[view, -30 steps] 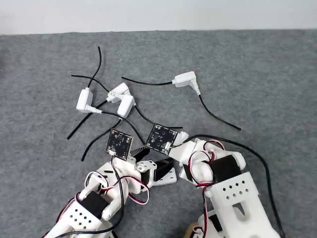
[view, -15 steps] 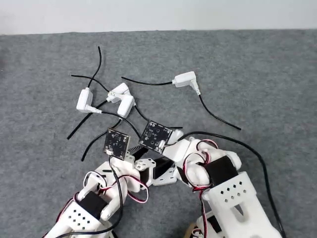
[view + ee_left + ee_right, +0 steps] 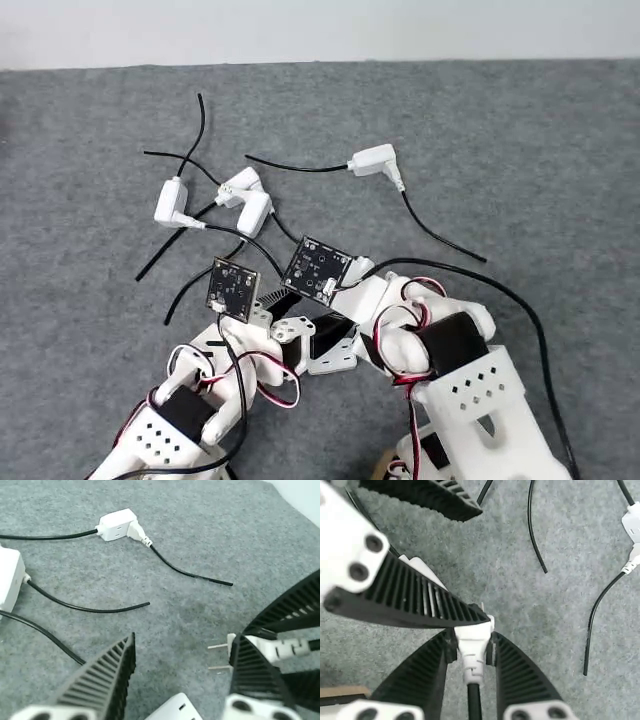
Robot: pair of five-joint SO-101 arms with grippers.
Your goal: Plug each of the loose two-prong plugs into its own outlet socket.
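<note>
Right gripper (image 3: 470, 652) is clenched on the white plug (image 3: 474, 639), low over the grey mat (image 3: 560, 150). Left gripper (image 3: 184, 642) is spread and empty just beside the prongs (image 3: 218, 646). Plug is judged light, rigid and smooth-sided; its springy cord (image 3: 472, 700) will likely tug. Grip the body's flat sides, behind the prongs.

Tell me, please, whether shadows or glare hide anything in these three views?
High view: soft, even light; the white connector casts barely a shadow on the grey mat, and there is no glare. Left wrist view: the held plug shows both prongs plainly against the mat. Right wrist view: the right end effector, shut on that plug, is evenly lit; nothing is hidden.
</note>
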